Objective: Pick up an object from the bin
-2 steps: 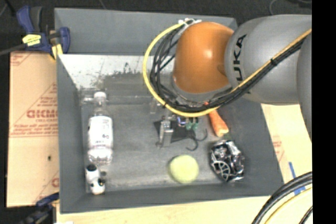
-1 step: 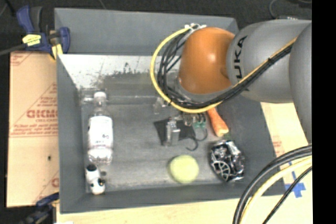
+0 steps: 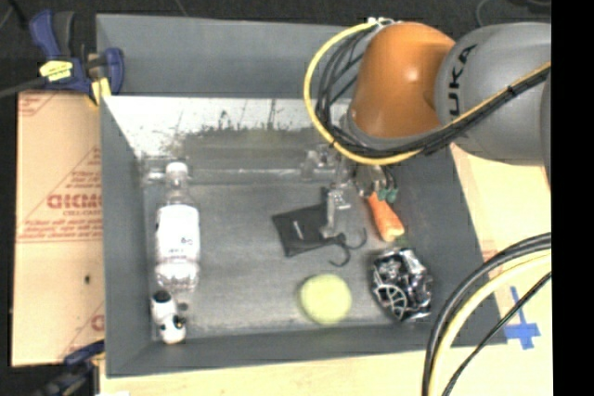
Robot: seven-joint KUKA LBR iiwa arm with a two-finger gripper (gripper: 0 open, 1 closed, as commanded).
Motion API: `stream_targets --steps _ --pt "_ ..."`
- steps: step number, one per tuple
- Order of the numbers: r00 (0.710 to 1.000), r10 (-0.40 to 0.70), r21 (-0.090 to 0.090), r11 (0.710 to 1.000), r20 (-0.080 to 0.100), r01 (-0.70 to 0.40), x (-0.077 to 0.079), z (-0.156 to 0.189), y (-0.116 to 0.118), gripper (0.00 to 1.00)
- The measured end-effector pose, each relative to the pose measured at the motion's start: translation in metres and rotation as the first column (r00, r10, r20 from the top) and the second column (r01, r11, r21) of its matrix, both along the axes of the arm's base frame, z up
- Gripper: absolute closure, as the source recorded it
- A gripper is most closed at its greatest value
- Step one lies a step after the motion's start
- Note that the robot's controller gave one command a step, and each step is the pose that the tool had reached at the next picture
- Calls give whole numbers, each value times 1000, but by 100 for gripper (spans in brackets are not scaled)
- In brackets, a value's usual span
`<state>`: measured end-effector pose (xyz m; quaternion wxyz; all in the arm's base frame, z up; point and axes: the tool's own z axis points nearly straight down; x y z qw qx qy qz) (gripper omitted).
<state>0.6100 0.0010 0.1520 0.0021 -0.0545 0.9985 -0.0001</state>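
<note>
Camera view from above of the grey metal bin point(image 3: 119, 246), with the arm entering from the right. The hand point(image 3: 336, 218) hangs low below the arm's orange cover, near the middle of the bin floor. Whether it is open or closed cannot be told, and nothing is seen in its hold.

6 loose things lie in the bin:
- a clear plastic bottle point(image 3: 177, 241) along the left wall
- a small white-and-black figure point(image 3: 167, 318) at the bottle's near end
- a yellow-green ball point(image 3: 325, 300) by the front wall
- a black-and-white openwork ball point(image 3: 401, 285) in the front right corner
- an orange carrot-shaped piece point(image 3: 385, 216) just right of the hand
- a flat black card point(image 3: 299, 232) at the centre

The card is nearest to the hand, which stands at its right edge, either touching it or just above it.

Progress, as judged: no thing is lifted. The grasp and the raising of 1 object are left to do.
</note>
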Motion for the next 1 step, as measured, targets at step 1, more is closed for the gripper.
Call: stream_targets --steps 1 --pt "986 -166 3 986 5 166 -6 -19 -3 0"
